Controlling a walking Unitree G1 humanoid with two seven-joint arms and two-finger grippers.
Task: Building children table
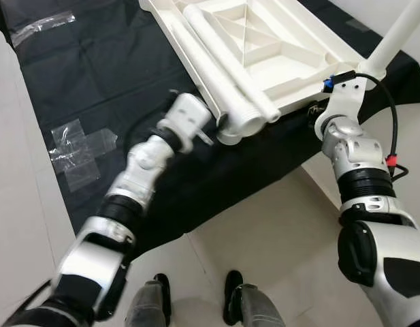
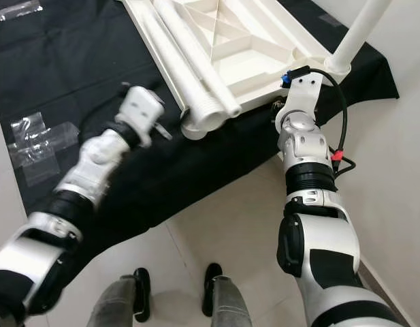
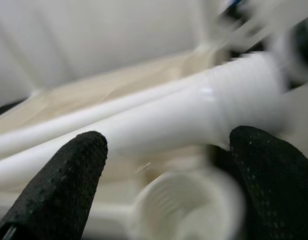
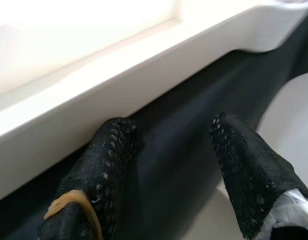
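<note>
A white plastic table top (image 1: 301,101) lies upside down on a black cloth (image 1: 94,68). Two loose white legs (image 1: 223,75) rest along its near left side, one threaded end and one plain narrow end toward me. A third leg (image 1: 397,37) stands upright in the right corner. My left gripper (image 3: 166,145) is open right at the threaded end of a loose leg (image 3: 193,112), which runs across beyond its fingertips. My right gripper (image 4: 168,125) is open at the table top's near right rim (image 4: 119,70), one finger (image 4: 111,145) tucked under the edge above the cloth.
Pieces of clear tape (image 1: 77,153) and a clear plastic bag (image 1: 43,27) lie on the cloth at the left. Pale floor tiles (image 1: 264,238) border the cloth's near edge, where my feet (image 1: 196,293) stand.
</note>
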